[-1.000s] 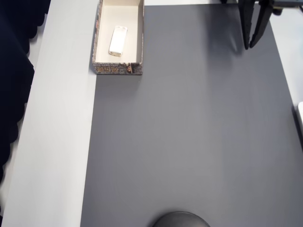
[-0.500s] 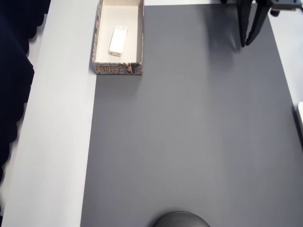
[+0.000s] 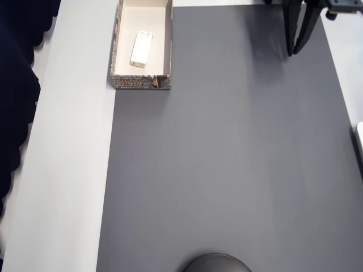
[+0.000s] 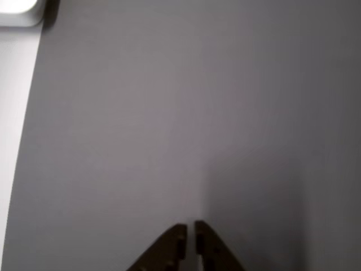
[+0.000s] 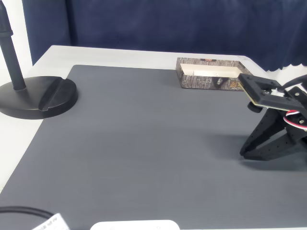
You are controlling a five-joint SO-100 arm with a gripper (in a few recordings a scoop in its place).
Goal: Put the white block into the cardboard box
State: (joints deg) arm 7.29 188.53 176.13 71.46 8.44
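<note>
a grey mat (image 3: 227,158) spreads under and ahead of the fingers, laid on a white table (image 3: 68,170). a black stand base (image 5: 36,98) sits at the mat's far end from the gripper in the fixed view. the box (image 3: 119,45) lies well apart from the fingers, off to their side at the mat's edge, and the block (image 3: 141,48) rests flat inside it, touching neither long wall. the gripper (image 4: 190,236) hangs over bare mat, fingers (image 3: 290,34) drawn nearly together with a thin slit between the tips, holding nothing.
</note>
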